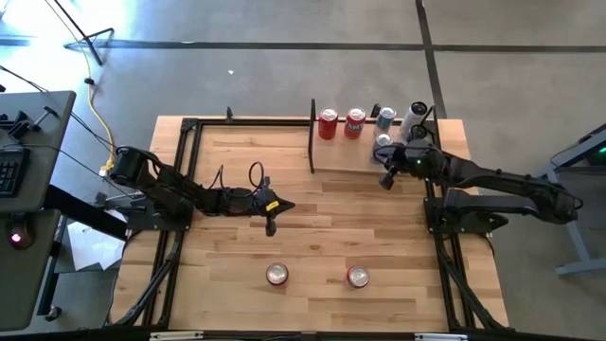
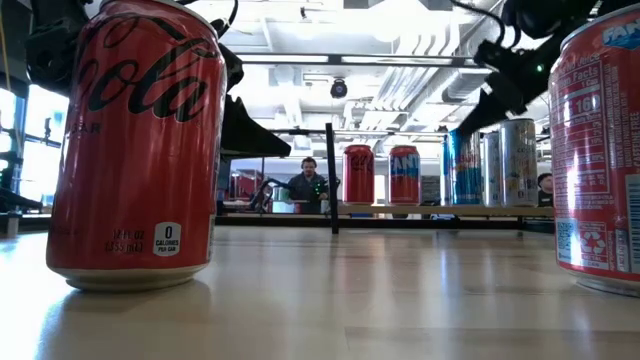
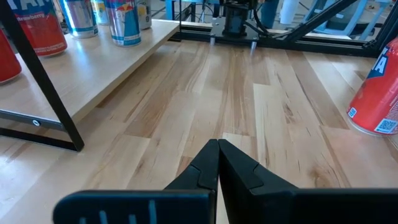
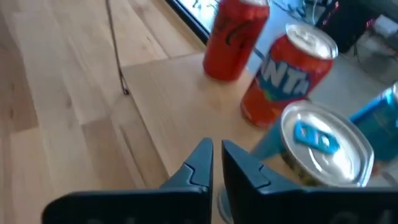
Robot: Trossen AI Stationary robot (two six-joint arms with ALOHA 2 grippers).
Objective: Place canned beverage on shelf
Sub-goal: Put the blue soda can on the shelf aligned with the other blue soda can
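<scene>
right claw [image 1: 386, 180] clenched on nothing, fingers nearly touching, hovering at the front edge of the shelf [image 1: 341, 159], just beside a silver-top can with a blue tab [image 4: 323, 144]. claw is not on that can.

shelf sits at the far right of the surface [image 1: 312, 237], black divider panel [image 1: 312, 137] upright at its left end. on the shelf: red cola can [image 1: 328, 124], orange-red fanta can [image 1: 354, 123], then blue/silver cans [image 1: 384, 118] toward the right end, the silver-top one nearest the front edge. a white-and-dark can or bottle [image 1: 417, 116] stands at the far right back; can't tell whether it's on the ledge or behind it.

left claw [image 1: 271, 225] clenched, empty, parked low over the middle of the surface, well apart from the shelf.

two more cans upright near the front edge of the surface: red cola can [image 1: 276, 275] left, red fanta can [image 1: 357, 277] right, neither touched.

low view: person [image 2: 307, 185] seated in the room beyond the surface.
</scene>
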